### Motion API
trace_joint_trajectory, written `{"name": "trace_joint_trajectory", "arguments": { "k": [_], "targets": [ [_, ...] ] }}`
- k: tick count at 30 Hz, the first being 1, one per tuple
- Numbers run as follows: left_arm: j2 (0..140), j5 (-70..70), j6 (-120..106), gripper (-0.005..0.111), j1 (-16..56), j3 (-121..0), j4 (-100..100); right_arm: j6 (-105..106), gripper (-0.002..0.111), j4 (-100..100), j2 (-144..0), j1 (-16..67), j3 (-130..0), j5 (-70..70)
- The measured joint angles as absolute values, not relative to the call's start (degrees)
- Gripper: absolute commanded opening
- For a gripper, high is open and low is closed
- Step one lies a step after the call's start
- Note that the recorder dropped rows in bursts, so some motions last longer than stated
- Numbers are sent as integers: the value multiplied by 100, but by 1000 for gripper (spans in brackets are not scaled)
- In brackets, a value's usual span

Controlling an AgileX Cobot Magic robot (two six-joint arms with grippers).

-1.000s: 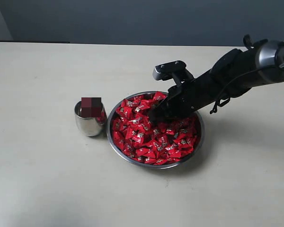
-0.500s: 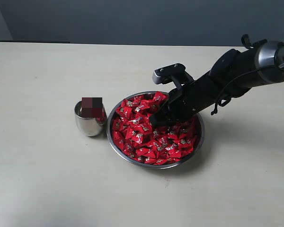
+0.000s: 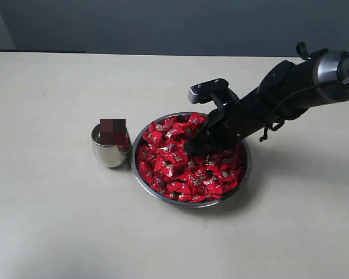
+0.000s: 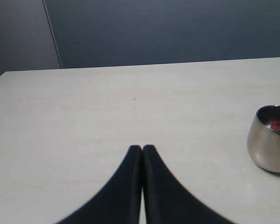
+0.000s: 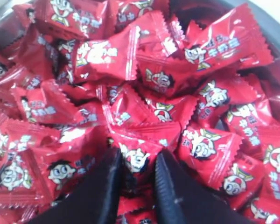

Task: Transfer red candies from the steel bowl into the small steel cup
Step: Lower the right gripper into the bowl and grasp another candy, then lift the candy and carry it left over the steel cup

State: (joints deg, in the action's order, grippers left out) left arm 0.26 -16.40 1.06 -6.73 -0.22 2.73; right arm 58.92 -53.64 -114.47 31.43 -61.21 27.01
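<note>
Compared with a second ago, my right gripper (image 3: 193,145) has dipped slightly into the heap and shifted a touch, then almost stopped over the last half second. Its black jaws are nearly together, pinching one wrapped candy (image 5: 139,161) by its shiny red wrapper. I judge the pick is made and the lift toward the cup comes next. Neighbouring wrappers press against the pinched one and could drag along.

My left gripper (image 4: 142,150) hangs over bare pale desk (image 3: 58,221), its two black jaws pressed together and holding nothing.

Next comes the small steel cup (image 3: 109,150), a rounded, mirror-bright tumbler without a handle. It stands upright just beside the bowl, at the bowl's nine o'clock. The left wrist view shows some red inside it, so at least one candy is already there. How many I cannot tell.

Right of the cup sits the wide, shallow, shiny steel bowl (image 3: 192,204). It is heaped nearly to its thin rim with the red candies (image 3: 174,171), small shiny packets with pale marks. My right arm enters from the bowl's two o'clock, the gripper near the centre.
</note>
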Motion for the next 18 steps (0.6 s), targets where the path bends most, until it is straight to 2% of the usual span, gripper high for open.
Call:
{"name": "trace_joint_trajectory", "arguments": {
  "k": [6, 18],
  "targets": [
    [26, -1640, 106, 0, -673, -22, 273, 5892, -1, -5304, -11420, 3143, -6121, 2692],
    [26, -1640, 106, 0, -673, -22, 273, 4966, -1, -4454, -10257, 3143, -6121, 2806]
  ]
}}
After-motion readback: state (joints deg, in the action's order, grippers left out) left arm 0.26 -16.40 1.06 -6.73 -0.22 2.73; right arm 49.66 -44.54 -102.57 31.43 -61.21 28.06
